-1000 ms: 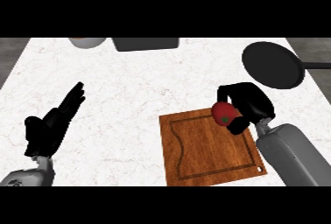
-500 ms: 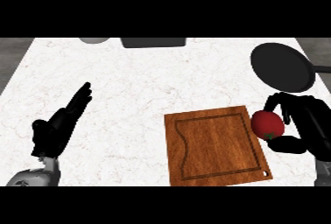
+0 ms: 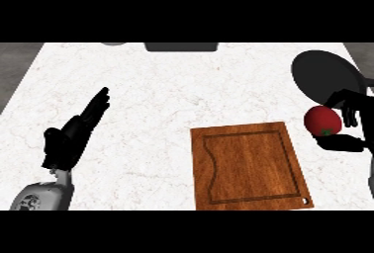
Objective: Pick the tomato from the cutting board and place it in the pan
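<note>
Saw right robot hand (image 3: 349, 123) at right edge, fingers and thumb curled round tomato (image 3: 322, 120). Tomato red, round, glossy, small green spot low on its side. I saw it held off board (image 3: 248, 166), to board's upper right, just below black pan (image 3: 326, 71). Left robot hand (image 3: 73, 136) rested open over table (image 3: 168, 94) at left, fingers straight, holding nothing.
</note>
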`<control>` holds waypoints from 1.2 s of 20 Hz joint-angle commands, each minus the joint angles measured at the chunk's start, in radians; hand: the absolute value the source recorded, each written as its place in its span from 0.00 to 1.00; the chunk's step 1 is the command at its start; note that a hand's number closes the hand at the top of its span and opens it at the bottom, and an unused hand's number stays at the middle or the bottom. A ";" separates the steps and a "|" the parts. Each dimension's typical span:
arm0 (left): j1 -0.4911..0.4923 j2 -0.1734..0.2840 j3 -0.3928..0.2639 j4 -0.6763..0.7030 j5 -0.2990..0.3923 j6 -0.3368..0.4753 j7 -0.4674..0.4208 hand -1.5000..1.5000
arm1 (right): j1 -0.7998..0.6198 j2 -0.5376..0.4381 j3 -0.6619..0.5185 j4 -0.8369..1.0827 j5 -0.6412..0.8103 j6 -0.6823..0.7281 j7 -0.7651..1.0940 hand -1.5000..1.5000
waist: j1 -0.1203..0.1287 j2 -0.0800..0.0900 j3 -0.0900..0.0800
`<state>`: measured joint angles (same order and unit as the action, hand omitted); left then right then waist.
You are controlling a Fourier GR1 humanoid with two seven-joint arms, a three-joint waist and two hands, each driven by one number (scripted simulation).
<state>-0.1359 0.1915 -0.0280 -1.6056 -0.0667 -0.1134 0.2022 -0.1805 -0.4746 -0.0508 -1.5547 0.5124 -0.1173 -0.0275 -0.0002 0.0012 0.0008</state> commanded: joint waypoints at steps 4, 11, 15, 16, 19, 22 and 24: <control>-0.011 0.003 0.010 -0.003 0.006 -0.026 0.000 0.50 | -0.216 0.019 -0.093 0.465 0.052 -0.146 -0.223 1.00 | 0.018 0.003 0.000; -0.054 0.002 0.029 0.033 0.016 -0.038 -0.011 0.50 | -0.469 -0.062 -0.206 0.941 0.048 -0.230 -0.438 1.00 | 0.036 0.011 0.001; -0.037 -0.019 -0.009 0.003 0.011 -0.045 0.019 0.50 | -0.574 -0.113 -0.252 1.117 0.048 -0.257 -0.506 1.00 | 0.056 0.019 0.003; -0.049 -0.004 0.001 0.001 0.018 -0.060 0.007 0.50 | -0.561 -0.099 -0.247 1.159 0.061 -0.285 -0.538 1.00 | 0.061 0.022 0.004; -0.051 -0.028 -0.021 -0.009 -0.026 -0.018 0.016 0.50 | -0.606 -0.128 -0.272 1.236 0.053 -0.286 -0.595 1.00 | 0.058 0.021 0.004; -0.059 -0.013 0.002 0.012 0.009 -0.051 0.008 0.50 | -0.633 -0.137 -0.277 1.285 0.066 -0.318 -0.609 1.00 | 0.069 0.027 0.005; -0.097 -0.011 0.013 0.047 0.006 -0.047 0.022 0.50 | -0.645 -0.145 -0.290 1.309 0.060 -0.327 -0.620 1.00 | 0.069 0.031 0.005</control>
<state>-0.2045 0.1651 -0.0370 -1.5819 -0.0747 -0.1450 0.2123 -0.7933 -0.5974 -0.3194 -0.3157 0.5734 -0.4223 -0.6120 0.0622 0.0269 0.0050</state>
